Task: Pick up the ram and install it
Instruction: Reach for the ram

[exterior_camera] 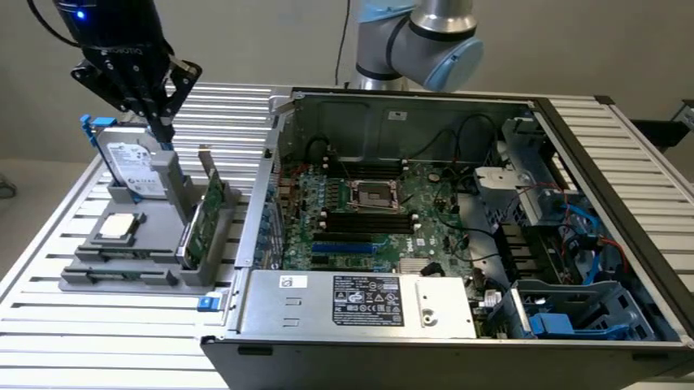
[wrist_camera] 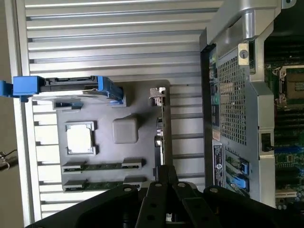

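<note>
Lying in a narrow groove of the grey plastic holder tray point(wrist_camera: 142, 102), at the end nearest the exterior camera, the long, thin green circuit-board ram stick point(wrist_camera: 103, 166) has a twin in the groove just beside it. I judge it light, stiff and fragile, best pinched across its thin faces near the middle of the long edge, clear of chips and contacts. Close by sit a square silver processor chip point(wrist_camera: 80, 140), an upright green expansion card point(exterior_camera: 213, 213) and a blue-framed hard drive point(exterior_camera: 136, 171). The black gripper point(exterior_camera: 165, 138) hangs over the drive, well apart from the ram, its fingers together and empty. An open black computer case point(exterior_camera: 358, 122) stands on the ribbed metal desk point(exterior_camera: 97, 333).
</note>
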`<state>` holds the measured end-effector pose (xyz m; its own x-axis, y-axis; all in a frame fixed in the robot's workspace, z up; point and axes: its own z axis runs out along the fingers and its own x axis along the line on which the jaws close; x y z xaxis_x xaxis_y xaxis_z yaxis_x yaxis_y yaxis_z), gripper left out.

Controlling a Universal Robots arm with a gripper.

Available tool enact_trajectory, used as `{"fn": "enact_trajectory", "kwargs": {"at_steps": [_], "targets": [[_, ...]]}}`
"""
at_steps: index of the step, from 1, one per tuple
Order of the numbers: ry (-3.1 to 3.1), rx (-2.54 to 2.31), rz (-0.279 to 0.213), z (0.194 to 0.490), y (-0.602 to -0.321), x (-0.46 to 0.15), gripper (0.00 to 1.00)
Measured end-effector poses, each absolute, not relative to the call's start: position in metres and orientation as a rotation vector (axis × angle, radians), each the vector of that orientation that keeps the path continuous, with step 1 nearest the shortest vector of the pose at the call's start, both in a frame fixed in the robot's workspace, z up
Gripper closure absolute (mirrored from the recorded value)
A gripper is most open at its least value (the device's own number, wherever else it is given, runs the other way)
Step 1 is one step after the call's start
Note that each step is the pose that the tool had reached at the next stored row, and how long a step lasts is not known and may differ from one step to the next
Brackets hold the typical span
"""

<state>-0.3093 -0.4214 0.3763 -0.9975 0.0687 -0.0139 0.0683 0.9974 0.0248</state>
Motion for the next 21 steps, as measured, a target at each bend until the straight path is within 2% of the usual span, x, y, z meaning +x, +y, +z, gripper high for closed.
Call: {"fn": "enact_trajectory", "kwargs": {"at_steps": [21], "targets": [[3.146, 0.108, 0.033, 0.361, -0.448, -0.355, 0.89]]}}
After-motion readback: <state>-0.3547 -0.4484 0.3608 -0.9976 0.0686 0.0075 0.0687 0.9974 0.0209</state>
